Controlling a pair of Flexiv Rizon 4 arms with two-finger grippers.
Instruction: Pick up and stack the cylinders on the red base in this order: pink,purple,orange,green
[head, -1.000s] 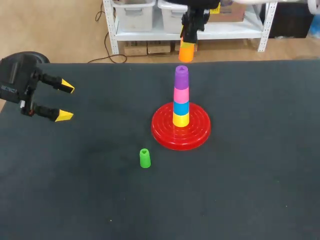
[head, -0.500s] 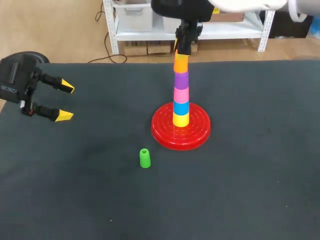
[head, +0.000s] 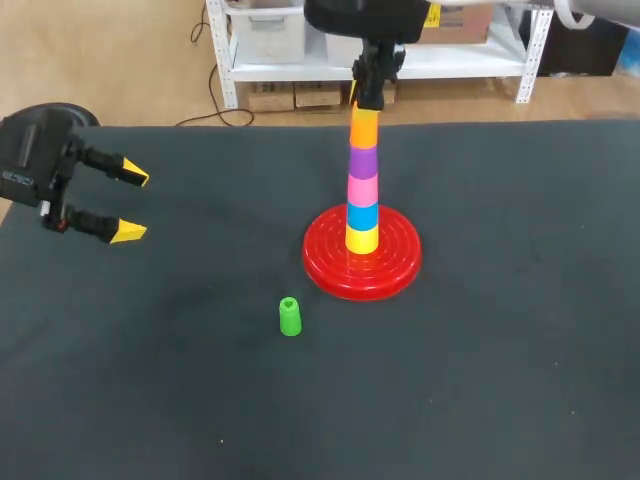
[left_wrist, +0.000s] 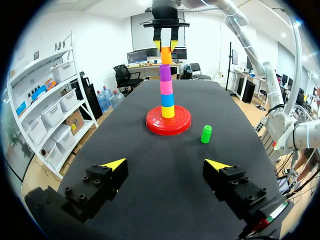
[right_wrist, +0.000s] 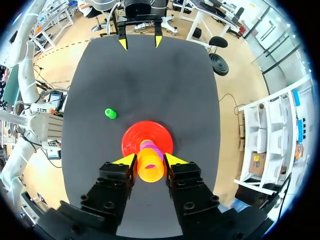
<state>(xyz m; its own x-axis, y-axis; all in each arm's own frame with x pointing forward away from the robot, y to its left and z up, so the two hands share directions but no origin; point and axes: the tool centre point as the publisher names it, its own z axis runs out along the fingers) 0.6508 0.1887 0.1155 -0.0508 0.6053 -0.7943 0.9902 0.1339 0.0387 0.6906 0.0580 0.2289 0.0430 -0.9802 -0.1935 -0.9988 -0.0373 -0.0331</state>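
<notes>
Though unclear overhead, tool (right_wrist: 150, 159) around orange cylinder (right_wrist: 150, 170)

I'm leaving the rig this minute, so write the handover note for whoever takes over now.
Left gripper: open, empty, above the table's left side.
Right gripper: fingers shut on the orange cylinder, seated on top of the stack.
Red base holds, bottom up: yellow cylinder, blue cylinder, pink cylinder, purple cylinder, orange.
Green cylinder: upright on the table, apart from the base, nearer the robot.
Done: pink, purple. Left: release orange, then stack green.
</notes>
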